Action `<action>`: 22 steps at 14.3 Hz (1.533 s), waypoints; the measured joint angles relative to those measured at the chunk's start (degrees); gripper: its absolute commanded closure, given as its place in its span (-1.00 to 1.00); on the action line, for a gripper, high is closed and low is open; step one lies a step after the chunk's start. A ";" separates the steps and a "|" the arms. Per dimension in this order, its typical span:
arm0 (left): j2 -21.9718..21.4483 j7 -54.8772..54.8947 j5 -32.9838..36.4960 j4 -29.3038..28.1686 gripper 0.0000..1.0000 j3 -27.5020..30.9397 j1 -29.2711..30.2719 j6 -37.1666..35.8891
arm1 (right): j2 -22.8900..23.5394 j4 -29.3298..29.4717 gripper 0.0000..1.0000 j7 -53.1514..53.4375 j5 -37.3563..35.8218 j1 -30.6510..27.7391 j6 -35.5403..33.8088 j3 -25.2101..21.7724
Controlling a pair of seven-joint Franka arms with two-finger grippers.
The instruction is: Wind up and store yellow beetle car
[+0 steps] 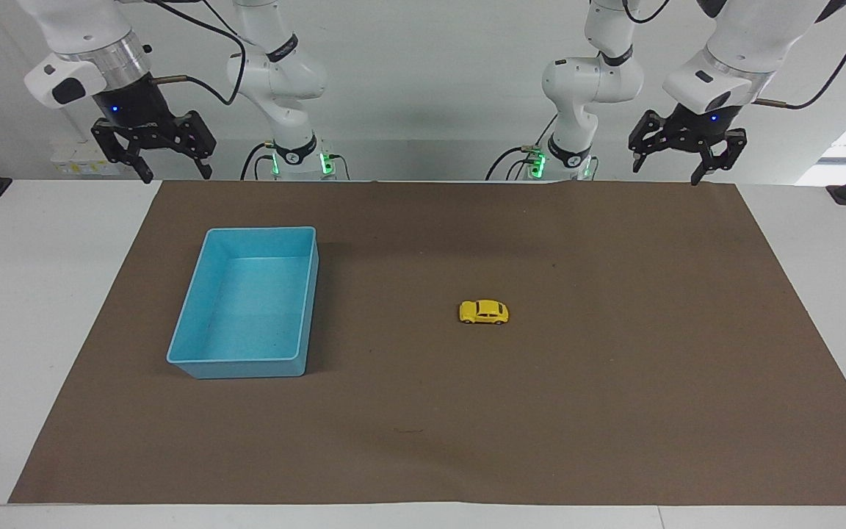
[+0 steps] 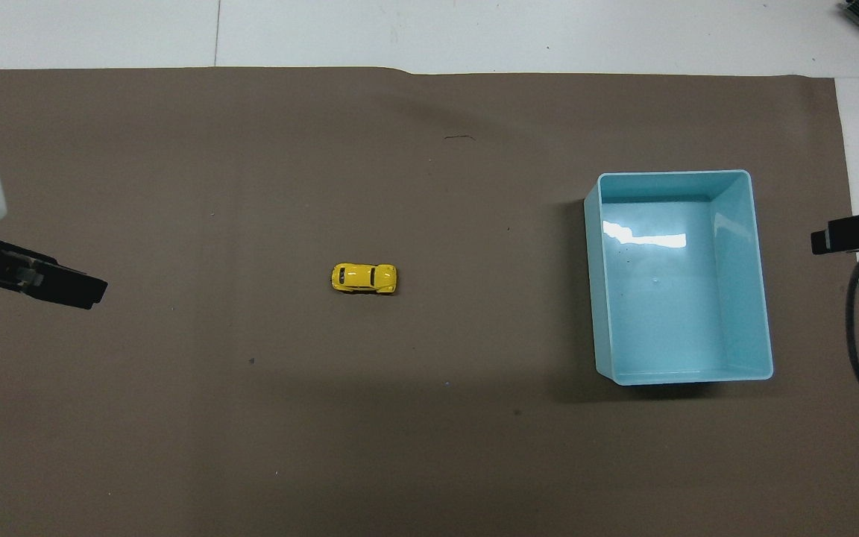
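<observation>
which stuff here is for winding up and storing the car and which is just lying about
For the job:
- yellow beetle car, on its wheels on the mat
- blue bin, empty, toward the right arm's end
- left claw, open, raised over the mat's edge
- right claw, open, waiting

Just there:
- brown mat
- white table

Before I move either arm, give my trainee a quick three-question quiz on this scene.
1. True or false: the yellow beetle car is inside the blue bin.
2. Which gripper hangs over the mat's edge at the robots' end: A left gripper, B right gripper?
3. Fill in: the bin holds ____.

Key: 1 false, the car sits on the mat, apart from the bin, toward the left arm's end. 2 A. 3 nothing.
</observation>
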 measured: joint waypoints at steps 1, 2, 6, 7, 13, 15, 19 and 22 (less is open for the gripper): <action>0.02 2.63 0.00 -0.61 -1.00 -0.02 -0.87 0.99 | 0.00 0.00 -1.00 0.00 0.00 0.00 0.00 0.00; 0.05 5.24 -0.01 -1.42 -1.00 -0.08 -1.65 2.16 | 0.00 0.00 -1.00 0.00 0.00 0.00 0.00 0.00; 0.34 14.67 -0.30 -6.34 -1.00 -0.26 -4.95 8.63 | 0.00 0.00 -1.00 0.00 0.00 0.00 0.00 0.00; 0.47 16.79 -0.47 -7.64 -1.00 -0.27 -5.70 10.32 | 0.00 0.00 -1.00 0.00 0.00 0.00 0.00 0.00; 1.02 31.27 -0.73 -16.36 -1.00 -0.39 -9.52 20.41 | 0.00 0.00 -1.00 0.00 0.00 0.00 0.00 0.00; 1.49 35.26 -0.74 -18.28 -1.00 -0.37 -10.67 23.30 | 0.00 0.00 -1.00 0.00 0.00 0.00 0.00 0.00; 5.18 36.48 -0.75 -19.13 -1.00 -0.38 -13.63 29.67 | 0.00 0.00 -1.00 0.00 0.00 0.00 0.00 0.00; 7.98 35.75 -0.75 -19.19 -1.00 -0.32 -16.09 31.91 | 0.00 0.00 -1.00 0.00 0.00 0.00 0.00 0.00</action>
